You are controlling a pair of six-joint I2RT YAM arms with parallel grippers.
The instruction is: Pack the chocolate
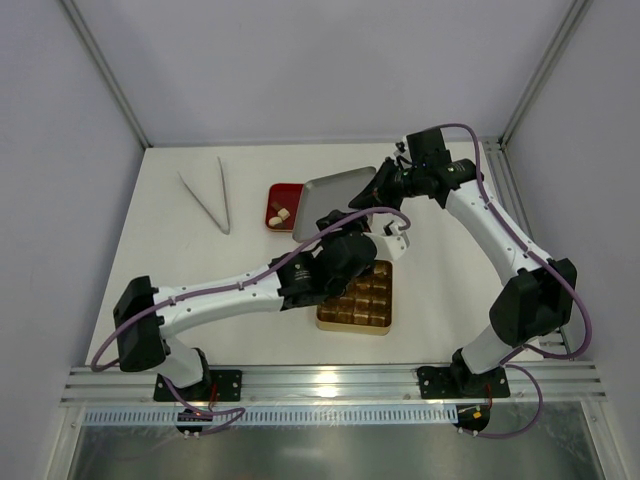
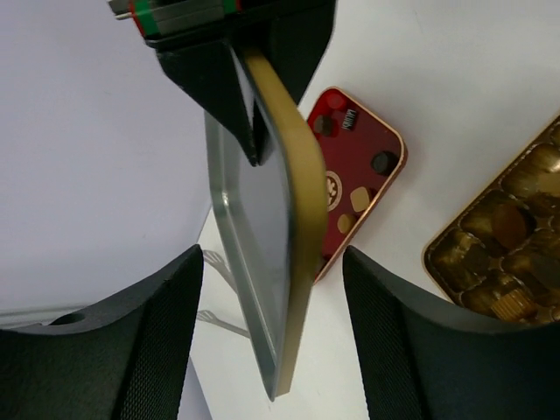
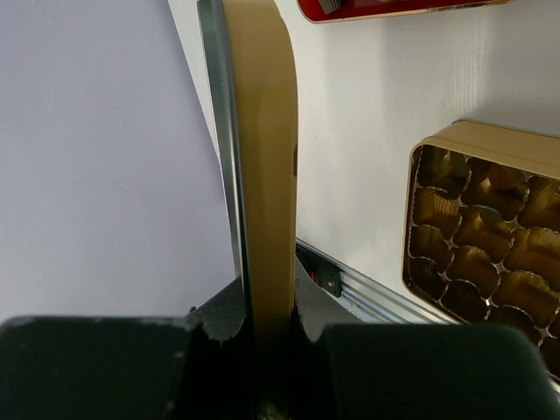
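My right gripper (image 3: 273, 324) is shut on the edge of a flat tin lid (image 3: 267, 157) with a gold rim and a silver inside, and holds it on edge above the table. My left gripper (image 2: 271, 262) is open. The lid's (image 2: 297, 219) lower corner hangs between its fingers (image 2: 157, 332) with a gap on both sides. A few chocolate pieces (image 2: 360, 199), dark and tan, lie in the small red tray (image 2: 367, 140). Brown chocolate sits in the cells of the square gold tin (image 3: 490, 144). In the top view the lid (image 1: 335, 195) stands between the red tray (image 1: 283, 190) and the tin (image 1: 357, 325).
Metal tongs (image 1: 208, 200) lie at the back left of the white table. My left arm (image 1: 230, 290) stretches across the middle towards the lid. An aluminium rail (image 1: 330, 380) runs along the near edge, and white walls close in the sides and back.
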